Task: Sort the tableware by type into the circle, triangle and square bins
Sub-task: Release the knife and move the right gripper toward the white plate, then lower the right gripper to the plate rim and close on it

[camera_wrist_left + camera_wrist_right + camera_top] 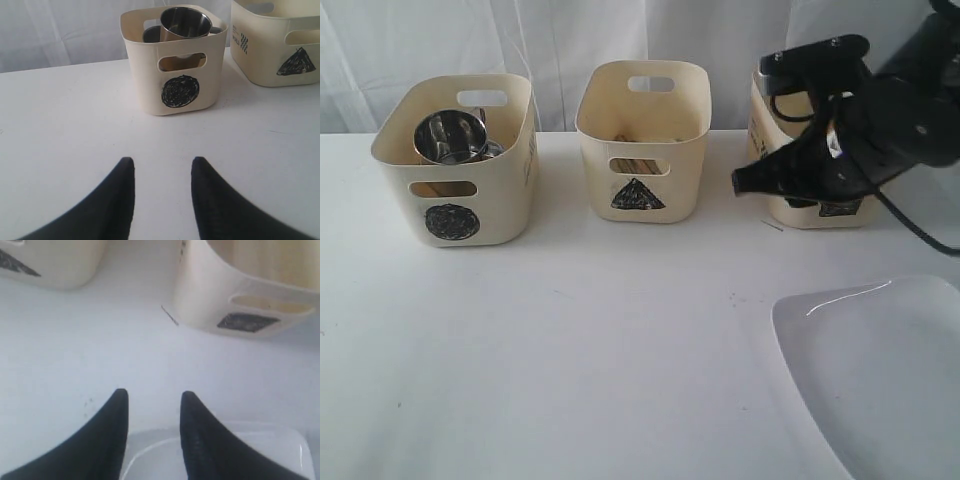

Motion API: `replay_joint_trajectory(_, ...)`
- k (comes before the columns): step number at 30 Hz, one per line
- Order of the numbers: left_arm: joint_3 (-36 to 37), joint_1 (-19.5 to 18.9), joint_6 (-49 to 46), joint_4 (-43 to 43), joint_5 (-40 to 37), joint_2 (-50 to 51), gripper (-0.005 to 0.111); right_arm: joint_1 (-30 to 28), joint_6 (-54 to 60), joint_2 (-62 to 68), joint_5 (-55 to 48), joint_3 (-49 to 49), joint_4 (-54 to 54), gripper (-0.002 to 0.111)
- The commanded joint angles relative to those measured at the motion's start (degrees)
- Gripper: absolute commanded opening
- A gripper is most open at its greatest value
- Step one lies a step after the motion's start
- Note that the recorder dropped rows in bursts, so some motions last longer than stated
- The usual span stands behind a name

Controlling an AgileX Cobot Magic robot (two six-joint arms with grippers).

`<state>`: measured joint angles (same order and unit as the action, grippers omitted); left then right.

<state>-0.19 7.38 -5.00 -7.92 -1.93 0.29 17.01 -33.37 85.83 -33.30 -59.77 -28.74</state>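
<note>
R gripper [153, 394]: jaws apart, nothing between them. It hangs high over the table [570, 350], just in front of the square bin [200, 300].

L gripper [163, 160]: also parted and empty, over bare table, facing the circle bin [500, 200].

Bins, as far as you can see:
- circle bin: 1 steel mug [448, 138] stands proud of the rim. A 2nd dark rim shows behind it in the L wrist view, prob. another mug.
- triangle bin [670, 180]: wood colour shows thru the front cut-out, likely the chopsticks [640, 165].
- square bin: contents not visible, arm blocks it.

Only loose item in view is the large white plate [880, 390]. It lies flat on the table, near side, far R of the exterior view, partly cut by the frame. Long axis: can't tell, too much is out of shot.

Key relation: plate sits below the R fingers and on the side away from the bins; its rim shows right under them in the R wrist view. L arm is well apart from it, so this looks like the R arm's pick.

Judgement: a flat plate gives you no side to pinch, so you'd need to work the rim. Square bin is the likely target.
</note>
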Motion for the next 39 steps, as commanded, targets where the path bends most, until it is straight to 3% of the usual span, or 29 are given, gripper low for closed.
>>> replay_joint_trajectory(1,0.2,-0.1,0.1,-0.1,0.3,-0.3,0.042,-0.4,-0.2,-7.6,-2.7,8.5,-0.8,0.034)
replay_joint_trajectory(10,0.2,-0.1,0.1,-0.1,0.3,-0.3,0.042,7.3,12.7,-11.3,-17.3,14.1,3.2,0.038)
replay_joint_trajectory(16,0.2,-0.1,0.1,-0.1,0.3,-0.3,0.042,14.9,7.6,-10.8,-22.3,14.1,4.8,0.054)
replay_joint_trajectory(25,0.2,-0.1,0.1,-0.1,0.3,-0.3,0.042,25.6,3.4,0.6,-26.7,13.0,4.6,0.058)
replay_joint_trajectory(31,0.2,-0.1,0.1,-0.1,0.3,-0.3,0.042,29.3,2.7,7.0,-28.4,9.0,2.9,0.058)
replay_joint_trajectory(39,0.2,-0.1,0.1,-0.1,0.3,-0.3,0.042,29.3,-0.5,9.7,-29.1,8.9,-2.1,0.058)
